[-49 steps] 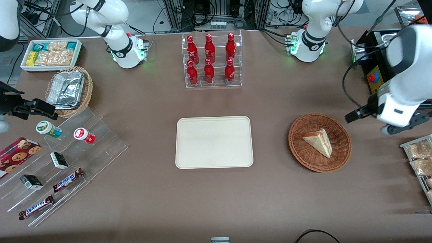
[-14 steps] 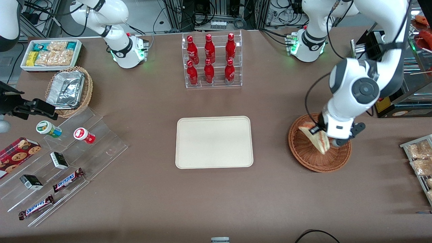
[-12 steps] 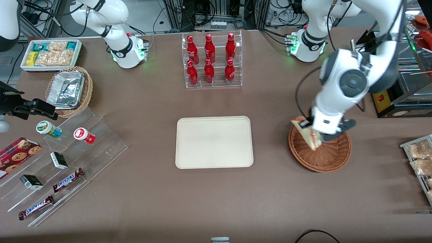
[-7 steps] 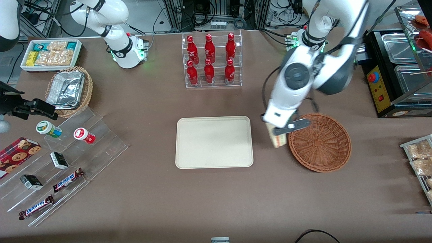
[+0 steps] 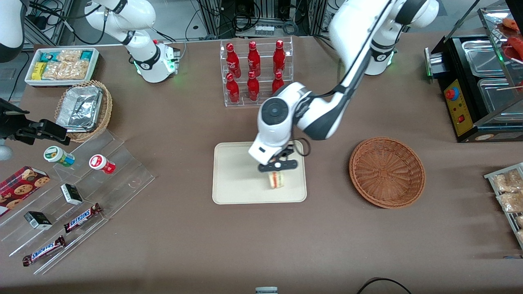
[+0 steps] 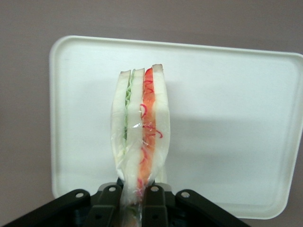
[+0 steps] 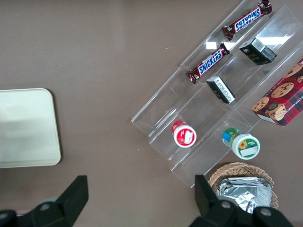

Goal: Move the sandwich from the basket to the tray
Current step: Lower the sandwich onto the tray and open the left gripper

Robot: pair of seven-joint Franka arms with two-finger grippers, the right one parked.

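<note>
Cream-white and flat, the rectangular tray (image 5: 237, 179) with rounded corners and a low raised rim serves as the landmark on the brown table (image 5: 261, 245). Above the part of the tray that lies toward the working arm's end of the table hangs the left arm's black two-finger gripper (image 5: 276, 169), and its fingers (image 6: 152, 208) are pressed together on the small triangular clear-wrapped sandwich (image 5: 276, 179), a wedge of pale bread. In the wrist view the sandwich (image 6: 141, 151) stands on edge over the tray's white surface (image 6: 236, 142), with its green, orange and red filling layers showing between the bread slices and the wrap bunched where the fingers pinch it. Whether the wedge touches the tray cannot be told. The round, shallow, reddish-brown woven wicker basket (image 5: 387, 172) sits beside the tray, well apart from it toward the working arm's end of the table, and holds nothing. Farther from the front camera than the tray stands a clear acrylic rack of red bottles (image 5: 255, 73). Toward the parked arm's end of the table from the tray lies a clear stepped display (image 5: 77, 196) with snack bars and small jars.
</note>
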